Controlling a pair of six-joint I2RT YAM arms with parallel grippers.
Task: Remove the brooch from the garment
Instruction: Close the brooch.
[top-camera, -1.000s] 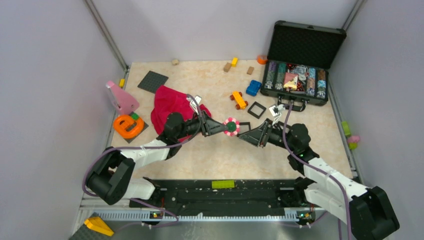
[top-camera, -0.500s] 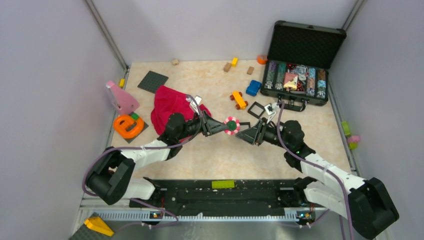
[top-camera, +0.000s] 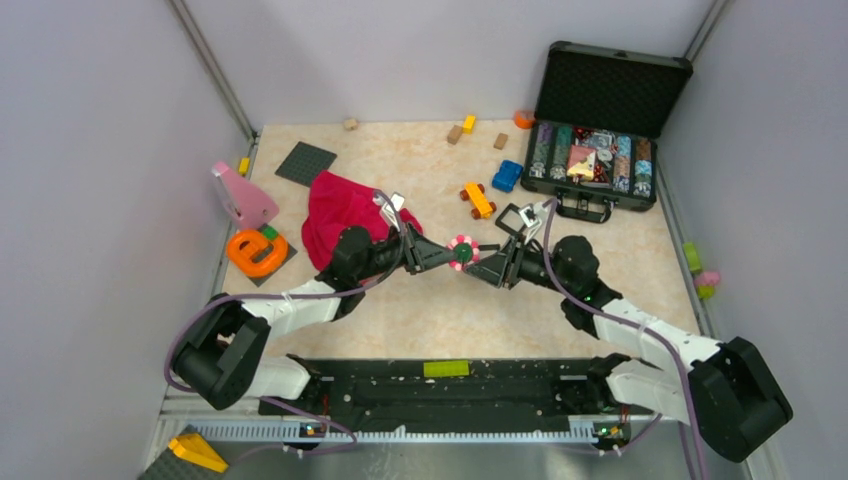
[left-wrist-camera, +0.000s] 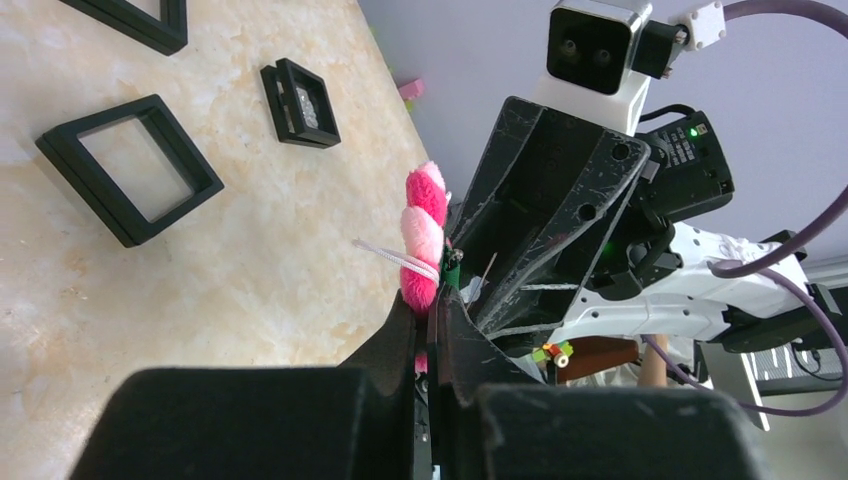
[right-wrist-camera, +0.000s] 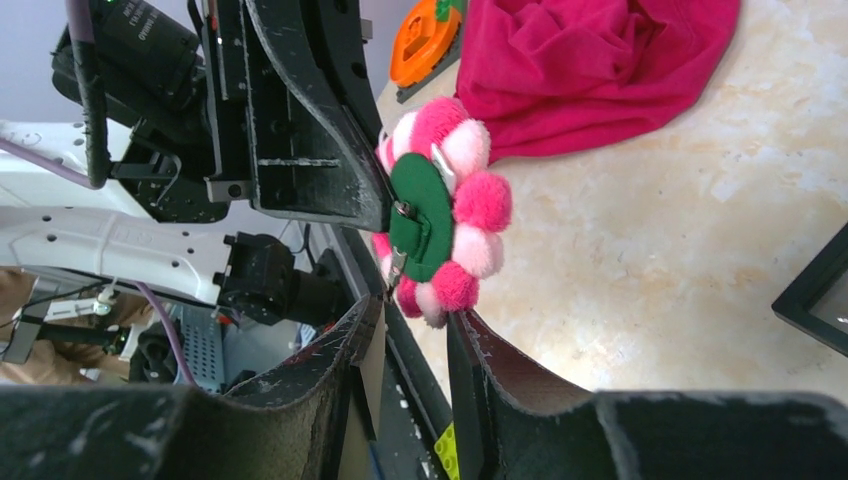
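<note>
The brooch (top-camera: 461, 251) is a round disc of pink and white pom-pom petals with a green felt centre. It is held above the table, apart from the crumpled magenta garment (top-camera: 338, 210). My left gripper (top-camera: 449, 256) is shut on the brooch's edge; the left wrist view shows the petals (left-wrist-camera: 424, 236) edge-on between its jaws. My right gripper (top-camera: 477, 267) is open right beside the brooch. In the right wrist view the brooch (right-wrist-camera: 432, 214) sits just past my open jaws, one fingertip (right-wrist-camera: 462, 325) touching its lowest petals.
Black square frames (top-camera: 513, 219) lie near the grippers. An orange toy car (top-camera: 478, 200), a blue car (top-camera: 506, 176) and small blocks lie behind. An open black case (top-camera: 598, 130) stands back right. An orange ring toy (top-camera: 256, 251) and pink piece (top-camera: 243, 196) sit left.
My right gripper has moved left, closing in on the brooch until its open jaws reach the petals. The left gripper holds the brooch in about the same place.
</note>
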